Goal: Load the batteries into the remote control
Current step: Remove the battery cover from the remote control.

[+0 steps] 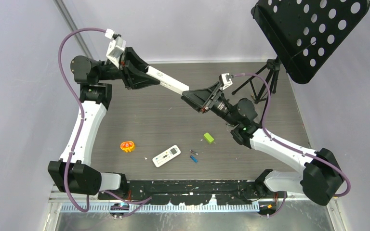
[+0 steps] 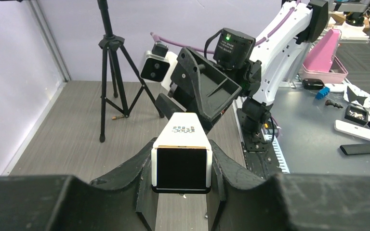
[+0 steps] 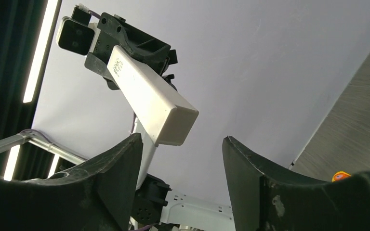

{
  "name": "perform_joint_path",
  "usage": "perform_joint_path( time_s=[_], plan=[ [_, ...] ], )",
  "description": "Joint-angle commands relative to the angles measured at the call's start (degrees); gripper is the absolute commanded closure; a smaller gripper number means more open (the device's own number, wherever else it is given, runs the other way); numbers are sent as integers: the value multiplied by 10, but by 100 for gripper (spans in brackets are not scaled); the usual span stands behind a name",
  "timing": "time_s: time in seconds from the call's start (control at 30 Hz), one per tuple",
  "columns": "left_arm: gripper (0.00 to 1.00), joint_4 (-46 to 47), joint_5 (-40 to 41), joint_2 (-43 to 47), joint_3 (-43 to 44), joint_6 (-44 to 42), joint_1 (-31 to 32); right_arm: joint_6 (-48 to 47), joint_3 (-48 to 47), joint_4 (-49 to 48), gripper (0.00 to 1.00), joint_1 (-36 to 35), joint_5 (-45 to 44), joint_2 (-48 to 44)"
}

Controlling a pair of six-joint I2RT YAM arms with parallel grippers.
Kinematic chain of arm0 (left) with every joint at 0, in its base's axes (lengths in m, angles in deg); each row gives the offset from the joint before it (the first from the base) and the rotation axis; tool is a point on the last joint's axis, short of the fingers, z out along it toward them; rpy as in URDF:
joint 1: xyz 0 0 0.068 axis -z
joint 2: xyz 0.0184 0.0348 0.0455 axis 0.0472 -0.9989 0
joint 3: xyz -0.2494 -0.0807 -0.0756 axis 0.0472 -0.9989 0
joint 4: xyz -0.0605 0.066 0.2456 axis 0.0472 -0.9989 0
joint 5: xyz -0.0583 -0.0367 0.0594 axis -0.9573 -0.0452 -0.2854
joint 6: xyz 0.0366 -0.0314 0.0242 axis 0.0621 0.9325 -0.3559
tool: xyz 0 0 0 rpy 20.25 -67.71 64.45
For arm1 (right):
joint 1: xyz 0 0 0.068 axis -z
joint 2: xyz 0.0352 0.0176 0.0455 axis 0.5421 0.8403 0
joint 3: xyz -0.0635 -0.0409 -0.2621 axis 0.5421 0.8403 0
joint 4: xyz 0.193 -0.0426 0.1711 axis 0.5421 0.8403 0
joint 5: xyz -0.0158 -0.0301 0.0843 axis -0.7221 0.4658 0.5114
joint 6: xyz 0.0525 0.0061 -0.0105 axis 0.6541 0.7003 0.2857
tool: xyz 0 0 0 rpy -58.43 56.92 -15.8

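This is a robotics lab test cell. Plain pale lilac walls (image 1: 188,29) box in a dark wood-grain worktop (image 1: 139,120). Two white-and-black jointed robot arms (image 1: 84,127) are bolted to a black mounting rail (image 1: 192,185) at its near edge. A black perforated panel (image 1: 313,33) stands on a black tripod (image 2: 112,44) at the far corner. Beside the cell is a grey metal bench (image 2: 313,144) with a pink plastic tray (image 2: 325,57) and loose parts. Long ceiling light strips (image 3: 38,48) run overhead.

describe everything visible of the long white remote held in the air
The long white remote is a plastic-looking bar, boxy in section, with small dark print on one face and a black end face. The left gripper clamps it, tilted, in the air. Its free white end points toward the open right gripper.
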Motion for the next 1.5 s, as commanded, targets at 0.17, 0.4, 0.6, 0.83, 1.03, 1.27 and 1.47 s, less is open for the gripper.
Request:
perform_joint_path(
  time_s=[0.17,0.4,0.6,0.83,1.03,1.27,1.47],
  plan=[
    [100,11,-34,9,-13,-5,-5,-14,-19,23,22,1,-20,-18],
    [100,23,-44,11,-19,2,-7,3,-37,58,48,1,-22,-6],
    [100,22,-43,4,-20,8,-17,1,-33,82,66,1,-21,-11],
    [100,26,-41,-3,-26,12,-20,-7,-37,111,82,1,-23,-16],
    [100,26,-38,-11,-39,11,-35,-17,-40,125,100,3,-33,-25],
    [100,13,0,-22,-141,16,-84,-82,-41,193,100,26,-100,-60],
    [100,-88,46,-2,-175,-67,-100,-136,-63,336,100,36,-241,-74]
  ],
)
